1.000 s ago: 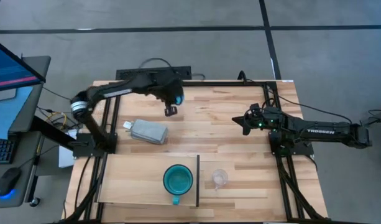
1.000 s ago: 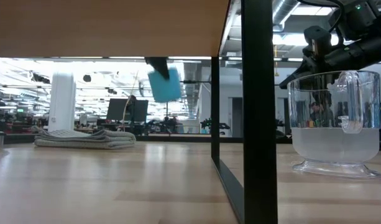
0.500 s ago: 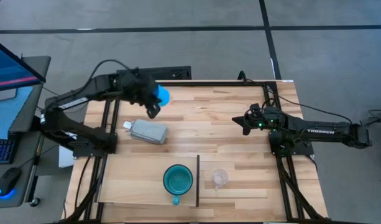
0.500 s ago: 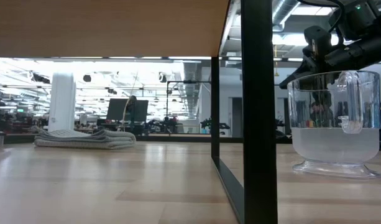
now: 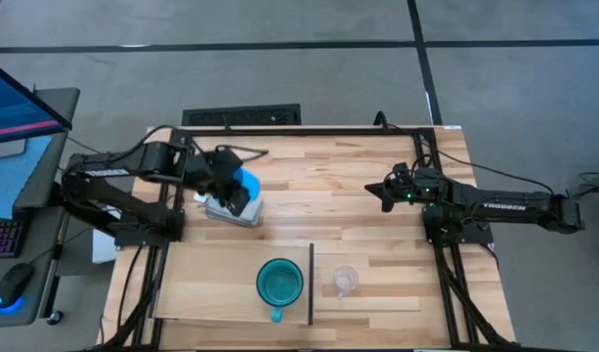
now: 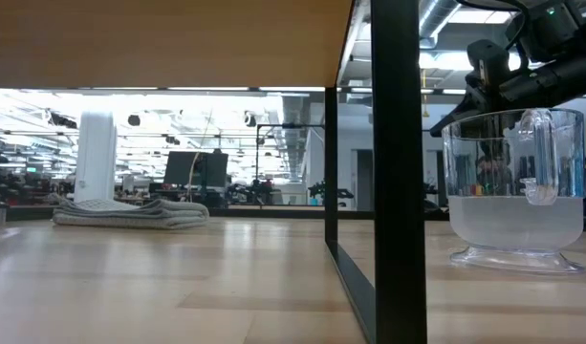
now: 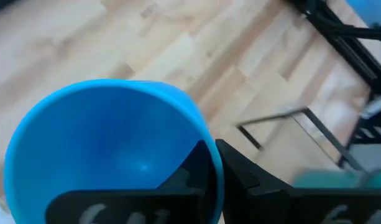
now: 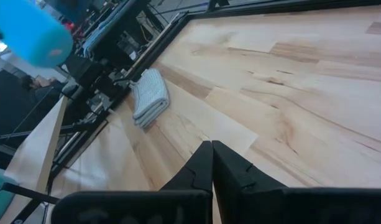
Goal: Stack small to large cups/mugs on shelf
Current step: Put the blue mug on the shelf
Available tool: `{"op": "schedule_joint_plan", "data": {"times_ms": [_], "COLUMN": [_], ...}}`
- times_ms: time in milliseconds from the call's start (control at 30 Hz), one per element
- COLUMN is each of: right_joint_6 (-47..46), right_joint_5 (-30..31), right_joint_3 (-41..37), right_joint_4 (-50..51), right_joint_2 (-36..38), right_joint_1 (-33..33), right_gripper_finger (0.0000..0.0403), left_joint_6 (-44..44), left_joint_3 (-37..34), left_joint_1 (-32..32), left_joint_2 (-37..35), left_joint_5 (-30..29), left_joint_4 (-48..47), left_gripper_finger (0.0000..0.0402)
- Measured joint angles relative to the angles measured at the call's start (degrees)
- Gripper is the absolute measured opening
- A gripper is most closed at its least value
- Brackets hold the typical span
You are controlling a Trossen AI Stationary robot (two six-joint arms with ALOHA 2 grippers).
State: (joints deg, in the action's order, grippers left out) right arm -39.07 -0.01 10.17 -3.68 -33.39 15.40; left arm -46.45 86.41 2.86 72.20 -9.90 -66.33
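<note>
My left gripper (image 5: 235, 191) is shut on the bright-blue mug (image 5: 246, 184) and carries it in the air over the grey folded cloth (image 5: 231, 208). The mug fills the left wrist view (image 7: 109, 143) and shows far off in the right wrist view (image 8: 35, 34); the low view does not show it. The teal mug (image 5: 279, 282) stands on its base on the light-wood shelf (image 5: 206, 284), close to the shelf's dark edge (image 5: 311, 284). The clear cup (image 5: 345, 281) (image 6: 517, 191) stands on the table just right of that edge. My right gripper (image 5: 383, 193) (image 8: 211, 155) is shut and hovers at the table's right. My left gripper holds the blue mug by its rim wall (image 7: 216, 177), pinched with one finger (image 7: 196, 168) inside the mug and the other finger (image 7: 246, 177) outside. The mug is lifted clear of the table, its opening toward the wrist camera.
The grey folded cloth (image 6: 130, 212) lies on the table's left part under the carried mug. The shelf's underside (image 6: 168, 43) and dark post (image 6: 398, 172) cross the low view. Bare tabletop (image 5: 328, 210) lies between the two arms. A monitor and keyboard stand beyond the left edge.
My left gripper has drawn back with the blue mug from the table's far middle toward the left edge and then the near edge, ending over the grey cloth. The mug has left the low view. My right arm has kept still.
</note>
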Motion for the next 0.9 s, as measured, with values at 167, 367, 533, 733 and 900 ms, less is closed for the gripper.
{"op": "schedule_joint_plan", "data": {"times_ms": [167, 367, 533, 733, 900], "right_joint_6": [0.5, 1.88, 2.03, 2.11, 2.21], "right_joint_5": [0.0, 0.0, 0.01, 0.0, 0.01], "right_joint_3": [0.0, 0.0, 0.0, 0.0, 0.0], "right_joint_4": [0.45, 4.04, 7.52, 10.4, 10.96], "right_joint_2": [-0.01, -0.01, -0.02, -0.02, -0.03], "right_joint_1": [0.01, 0.0, 0.02, 0.02, 0.02], "right_gripper_finger": [0.0027, 0.0027, 0.0027, 0.0027, 0.0027], "left_joint_6": [-9.81, -23.33, -32.95, -41.28, -44.45], "left_joint_3": [-0.04, -0.02, -0.03, 0.23, 6.38], "left_joint_1": [5.08, 12.47, 17.31, 21.53, 24.52], "left_joint_2": [-0.76, -1.0, 0.33, 3.62, 9.1], "left_joint_5": [-3.33, -7.5, -10.22, -6.1, -4.01], "left_joint_4": [-1.21, -3.1, -5.0, -5.9, -10.47], "left_gripper_finger": [0.0, 0.0, 0.0, 0.0, 0.0]}}
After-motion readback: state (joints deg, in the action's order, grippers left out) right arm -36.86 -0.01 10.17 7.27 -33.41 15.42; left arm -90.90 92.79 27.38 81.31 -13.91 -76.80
